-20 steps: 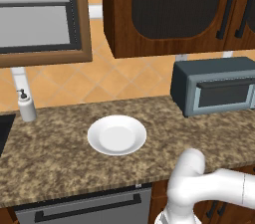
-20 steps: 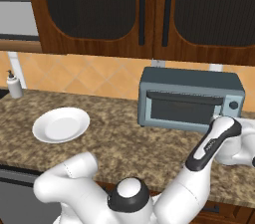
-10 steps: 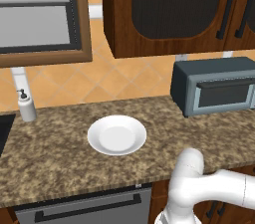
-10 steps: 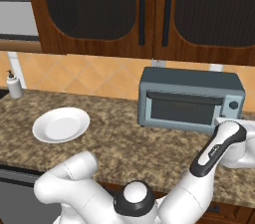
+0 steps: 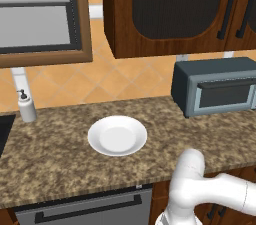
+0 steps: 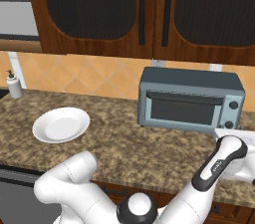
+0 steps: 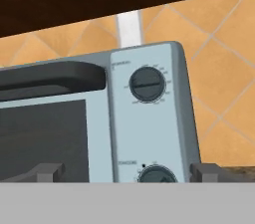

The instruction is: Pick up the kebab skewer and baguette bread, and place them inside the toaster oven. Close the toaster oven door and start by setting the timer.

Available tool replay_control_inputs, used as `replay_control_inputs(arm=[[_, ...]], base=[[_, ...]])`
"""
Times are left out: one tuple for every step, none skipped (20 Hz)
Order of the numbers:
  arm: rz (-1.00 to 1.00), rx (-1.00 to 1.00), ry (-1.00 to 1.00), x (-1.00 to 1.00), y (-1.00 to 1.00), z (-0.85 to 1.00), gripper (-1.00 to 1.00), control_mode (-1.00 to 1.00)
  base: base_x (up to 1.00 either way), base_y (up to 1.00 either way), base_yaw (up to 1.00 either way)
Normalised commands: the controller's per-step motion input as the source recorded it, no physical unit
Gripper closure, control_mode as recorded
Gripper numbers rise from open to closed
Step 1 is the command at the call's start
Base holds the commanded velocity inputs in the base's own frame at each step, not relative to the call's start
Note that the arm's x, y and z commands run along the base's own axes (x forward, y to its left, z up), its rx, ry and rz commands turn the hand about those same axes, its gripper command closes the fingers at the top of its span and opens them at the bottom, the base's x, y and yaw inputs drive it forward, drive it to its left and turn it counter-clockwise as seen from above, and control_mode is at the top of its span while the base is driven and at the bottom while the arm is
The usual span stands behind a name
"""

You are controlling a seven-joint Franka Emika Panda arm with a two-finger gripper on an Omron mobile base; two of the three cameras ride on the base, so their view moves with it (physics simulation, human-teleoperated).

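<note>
Oven [image 6: 189, 101] door [image 6: 184, 110] shut, plate [image 5: 117, 136] bare; my gripper [image 7: 128, 173] wide open, empty, facing knobs—timer left, imo.

Toaster oven [image 6: 191, 99]: boxy blue-grey unit, set upright on the speckled brown table [image 6: 124, 143] against the tiled back wall, toward the right end. Front panel lighter grey.

Toaster oven door [image 6: 183, 109]: shut flush with the front; grey frame around a dark glass window, dark bar handle [image 7: 50, 79] along the top edge.

Control strip: placed right of the door, fitted with two round dark dials, an upper dial [image 7: 147, 83] and a lower dial [image 7: 155, 174], stacked vertically.
</note>
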Motion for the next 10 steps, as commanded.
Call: replay_control_inputs(arm=[[-0.03, 0.0, -0.09, 0.06, 0.0, -0.33, -1.0, -1.0], [-0.03, 0.0, -0.09, 0.11, 0.0, -0.35, -1.0, -1.0], [-0.05, 0.0, -0.08, 0.14, 0.0, -0.36, -1.0, -1.0], [-0.05, 0.0, -0.08, 0.18, 0.0, -0.33, -1.0, -1.0], [-0.05, 0.0, -0.09, 0.21, 0.0, -0.31, -1.0, -1.0], [-0.05, 0.0, -0.09, 0.22, 0.0, -0.3, -1.0, -1.0], [-0.05, 0.0, -0.08, 0.25, 0.0, -0.3, -1.0, -1.0], [-0.04, 0.0, -0.08, 0.23, 0.0, -0.31, -1.0, -1.0], [-0.02, 0.0, -0.08, 0.2, 0.0, -0.26, -1.0, -1.0], [-0.01, 0.0, -0.05, 0.16, 0.0, -0.16, -1.0, -1.0]], base=[[0.0, 0.0, 0.0], [0.0, 0.0, 0.0], [0.0, 0.0, 0.0], [0.0, 0.0, 0.0], [0.0, 0.0, 0.0], [0.0, 0.0, 0.0], [0.0, 0.0, 0.0], [0.0, 0.0, 0.0], [0.0, 0.0, 0.0], [0.0, 0.0, 0.0]])
